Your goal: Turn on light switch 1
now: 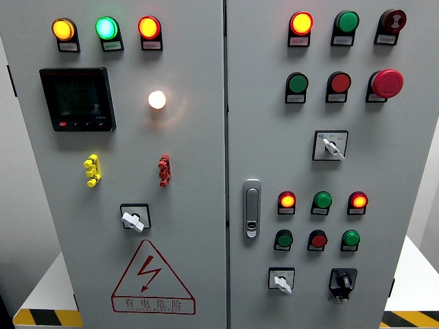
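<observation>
Grey steel cabinet doors (192, 171), glowing lamps (157, 99), striped floor edge (48, 317); robot hand unseen, state untellable.

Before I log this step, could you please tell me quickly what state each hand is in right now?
Left hand: not in view, so its state cannot be told.
Right hand: not in view either; only the control cabinet shows.
</observation>
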Controlling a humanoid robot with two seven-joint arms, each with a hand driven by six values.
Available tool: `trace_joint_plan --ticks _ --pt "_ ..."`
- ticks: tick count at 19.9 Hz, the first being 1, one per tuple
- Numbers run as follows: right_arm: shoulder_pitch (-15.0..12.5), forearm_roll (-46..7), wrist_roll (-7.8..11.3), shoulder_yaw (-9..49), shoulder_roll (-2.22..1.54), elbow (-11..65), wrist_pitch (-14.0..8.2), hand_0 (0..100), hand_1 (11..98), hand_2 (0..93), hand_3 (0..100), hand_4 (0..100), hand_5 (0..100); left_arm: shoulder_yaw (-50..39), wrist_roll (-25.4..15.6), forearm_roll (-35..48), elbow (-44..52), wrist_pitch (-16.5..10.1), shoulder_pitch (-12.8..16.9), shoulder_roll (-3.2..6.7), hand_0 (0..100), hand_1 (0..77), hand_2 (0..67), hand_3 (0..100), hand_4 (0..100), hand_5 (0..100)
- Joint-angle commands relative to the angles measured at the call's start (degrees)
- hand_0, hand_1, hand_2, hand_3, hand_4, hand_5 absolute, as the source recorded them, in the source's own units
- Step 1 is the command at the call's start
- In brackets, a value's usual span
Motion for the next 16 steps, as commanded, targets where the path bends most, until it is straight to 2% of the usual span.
trace_joint_plan --ticks 1,3,7,16 --pt "0.0 0.0 0.0 0.0 0.0 -0.08 0.0 0 19.7 0.0 20 19 11 0.14 0.56 -0.12 0.09 -0.29 0.7 0.15 0 0.0 5.2 0 6 9" --pt "0.0 0.0 0.0 0.0 0.0 0.01 0.0 0 19.7 0.0 20 19 11 0.14 0.65 -0.03 0.17 0.14 0.78 0.06 0 0.0 1.5 0 0 0" --pt "0.0 0.0 0.0 0.08 0.0 -0.08 0.0 0 19.7 0.0 20 19 11 0.14 1.44 -0.03 0.17 0.5 1.75 -0.29 0 0.0 0.0 0 0 0" --pt "0.0 0.0 0.0 0.0 0.0 0.01 0.0 0 19.6 0.0 20 19 11 -0.04 1.8 -0.29 0.17 0.58 2.72 -0.38 0 0.0 0.0 0 0 0"
